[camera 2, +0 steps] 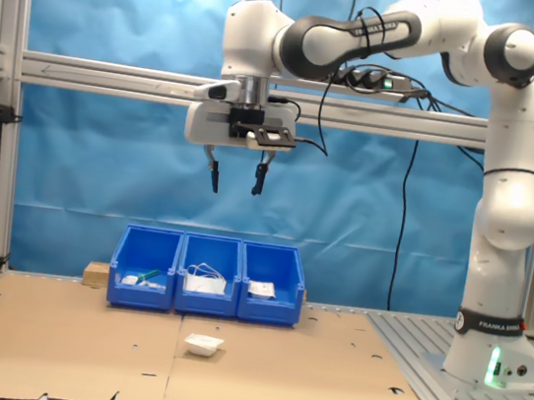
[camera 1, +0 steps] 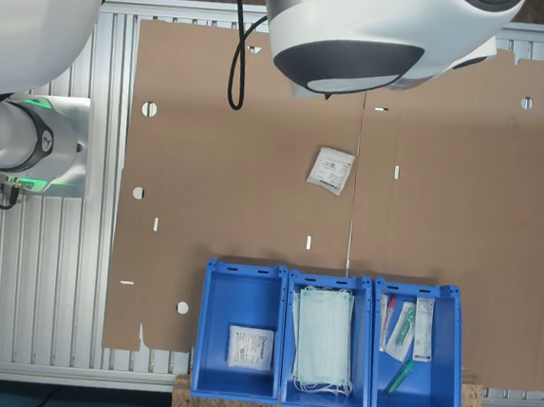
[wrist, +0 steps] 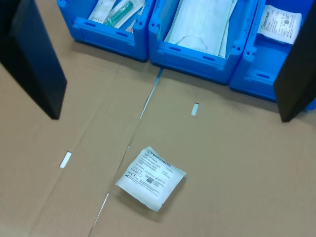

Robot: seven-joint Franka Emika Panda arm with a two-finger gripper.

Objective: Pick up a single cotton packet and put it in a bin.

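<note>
Clearly, the gripper (camera 2: 236,174) hangs open and empty high above the cotton packet (wrist: 151,177), which lies on the cardboard (camera 1: 256,164) near the bin (camera 1: 238,339).

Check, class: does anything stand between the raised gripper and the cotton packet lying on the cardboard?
Nothing visible does. The gripper hangs open, high above the cotton packet, which lies alone on bare cardboard, apart from the three blue bins.

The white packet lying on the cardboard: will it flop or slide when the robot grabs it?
The cotton packet looks thin and soft, so it will probably bend. One edge seems slightly lifted, which may help a finger catch it. On smooth cardboard it could slide if pushed sideways.
</note>
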